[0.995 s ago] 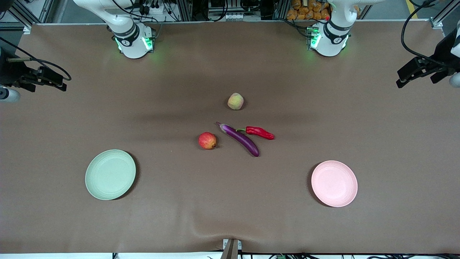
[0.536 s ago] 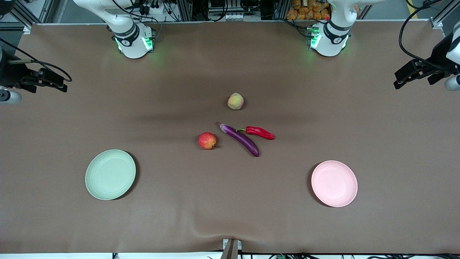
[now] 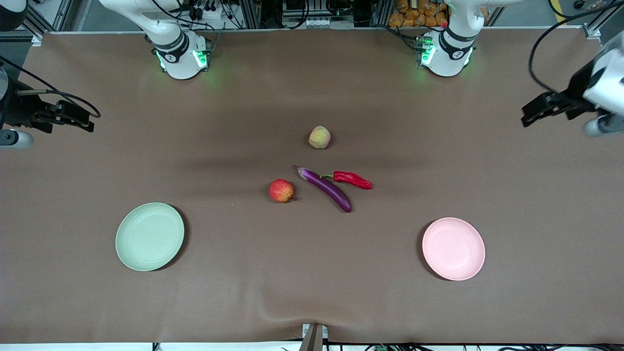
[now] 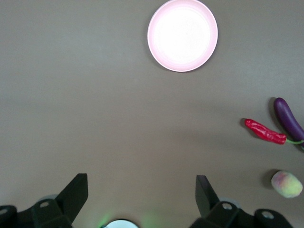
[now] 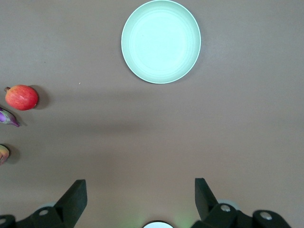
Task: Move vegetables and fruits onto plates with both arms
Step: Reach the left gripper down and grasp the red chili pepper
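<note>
Left gripper [image 4: 137, 197] up over the left arm's end edge of the table [image 3: 536, 195], jaws spread wide, nothing held. Right gripper [image 5: 137, 197] likewise spread and empty over the right arm's end edge. Both well apart from the produce clustered mid-table. Chili pepper [image 3: 352, 179] toward the left arm, apple [image 3: 281, 190] toward the right. Eggplant [image 3: 325, 189] between, lying diagonally. Peach [image 3: 319, 137] farther from the front edge. Pink plate [image 3: 453, 248] and green plate [image 3: 149, 236] bare.
</note>
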